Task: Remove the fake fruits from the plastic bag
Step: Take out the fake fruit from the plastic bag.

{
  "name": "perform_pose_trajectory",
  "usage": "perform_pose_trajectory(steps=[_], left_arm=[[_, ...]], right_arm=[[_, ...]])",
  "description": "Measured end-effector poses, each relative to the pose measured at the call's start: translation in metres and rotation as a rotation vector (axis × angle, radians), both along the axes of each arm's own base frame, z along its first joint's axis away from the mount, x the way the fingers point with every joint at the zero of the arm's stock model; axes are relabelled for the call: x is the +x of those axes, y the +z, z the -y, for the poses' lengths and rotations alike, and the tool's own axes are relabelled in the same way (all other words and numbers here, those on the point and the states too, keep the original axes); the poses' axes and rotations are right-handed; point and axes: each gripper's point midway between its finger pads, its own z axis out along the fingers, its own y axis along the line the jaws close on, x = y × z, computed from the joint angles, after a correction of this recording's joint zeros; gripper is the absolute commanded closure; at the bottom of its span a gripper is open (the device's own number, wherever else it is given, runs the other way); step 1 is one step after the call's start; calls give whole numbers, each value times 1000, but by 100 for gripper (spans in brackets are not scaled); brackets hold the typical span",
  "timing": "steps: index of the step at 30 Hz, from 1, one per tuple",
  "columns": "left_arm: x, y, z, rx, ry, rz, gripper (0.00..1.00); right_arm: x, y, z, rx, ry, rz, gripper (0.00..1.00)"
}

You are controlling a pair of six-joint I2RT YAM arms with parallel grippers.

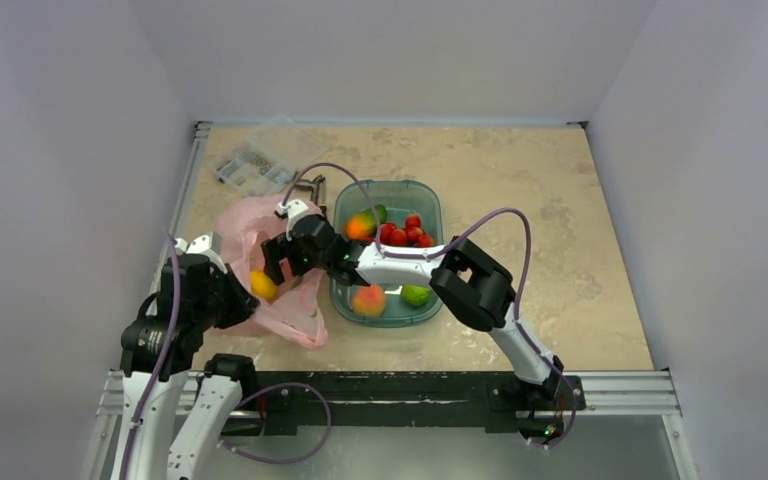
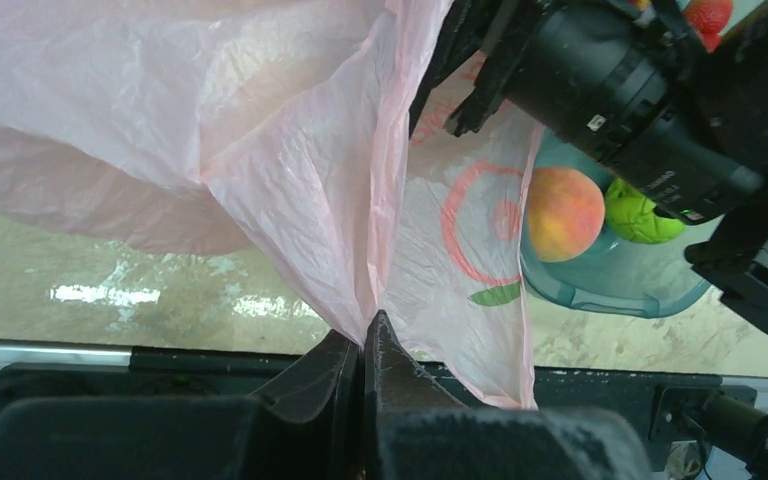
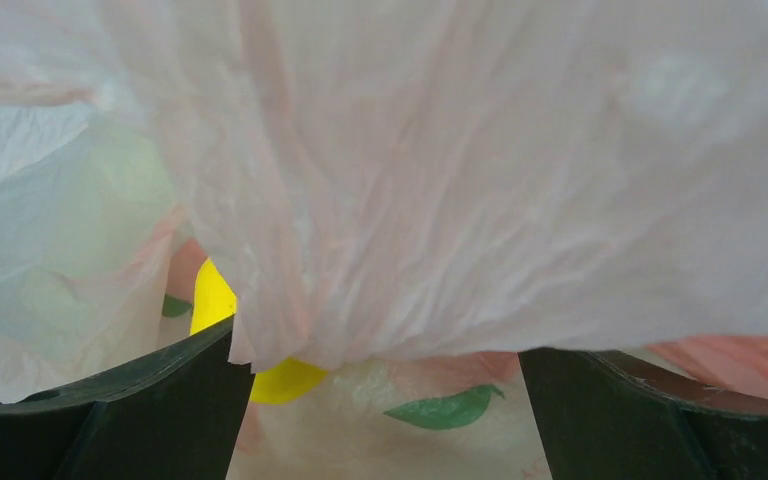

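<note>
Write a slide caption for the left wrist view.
Left gripper shut on the pink bag; behind, the right arm and a teal tub holding a peach-orange fruit and a green fruit.

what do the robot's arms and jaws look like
The left arm and right arm both have chunky black joint housings linked by white segments, each trailing a looping purple cable. The jaws are matte black wedges. The right wrist carries small white labels.
</note>
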Motion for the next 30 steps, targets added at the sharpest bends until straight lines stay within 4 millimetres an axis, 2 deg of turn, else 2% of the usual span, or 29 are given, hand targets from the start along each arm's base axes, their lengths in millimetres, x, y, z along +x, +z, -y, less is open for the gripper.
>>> perform_pose_trajectory(steps=[6,12,19,22,27,30], left_arm=[[-11,-8,-3,11,8,-54,100],[-15,-9,4,-11,-34,-56,100],[-17,-9,12,-32,-86,-55,100],[-17,-10,12,-31,-93,-59,100],[-17,-11,12,-28,-92,-60,100],[-18,-11,11,-27,-91,-59,100]], right_arm=[[-5,13,-7,7,114,91,1],[-22,30,-23,41,221,178,1],[-37,52,-58,45,249,291,1],[-41,47,-67,17,244,328,1],[-48,3,-69,-61,256,310,2],[-49,-12,-67,-92,258,293,6]])
